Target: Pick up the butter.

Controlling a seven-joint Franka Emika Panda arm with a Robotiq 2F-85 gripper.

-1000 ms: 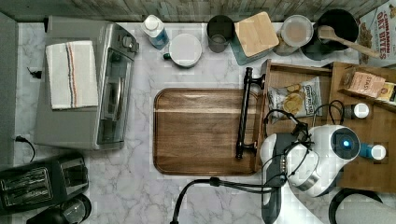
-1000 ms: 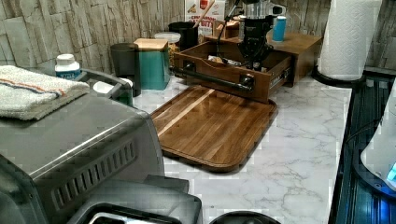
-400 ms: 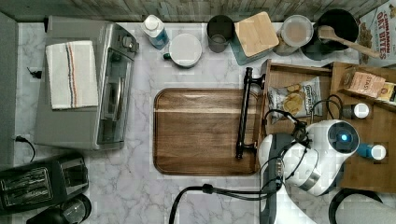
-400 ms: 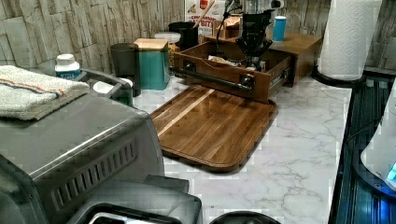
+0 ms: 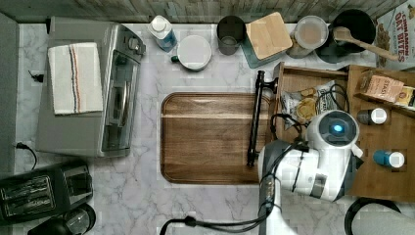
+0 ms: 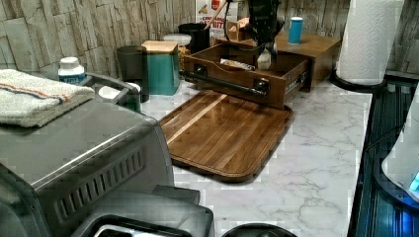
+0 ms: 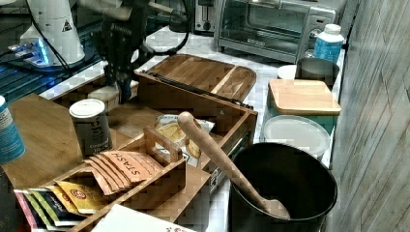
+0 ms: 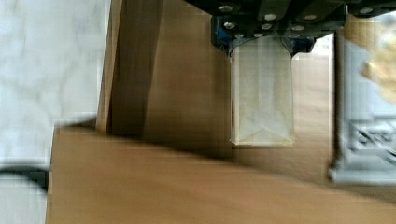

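The butter (image 8: 262,98), a slim stick in pale cream wrapping, hangs between my gripper's fingers, and the gripper (image 8: 261,44) is shut on its upper end. In the left view the butter (image 6: 264,59) hangs under the gripper (image 6: 264,45), just above the open wooden drawer (image 6: 237,81). In the right view the gripper (image 7: 121,84) is over the drawer's far left corner, with the pale butter (image 7: 107,99) below it, partly behind a can. My arm (image 5: 333,132) hides both in the top view.
A grey-white chip bag (image 5: 306,100) lies in the drawer. Two cans (image 5: 372,116) (image 5: 389,158) and a box of tea packets (image 5: 384,88) stand on the wooden cabinet top. A wooden tray (image 5: 210,137) lies on the marble counter at the drawer's left in the top view.
My gripper has risen out of the drawer with the butter in it. In the top view the arm has shifted slightly toward the top view's upper left.
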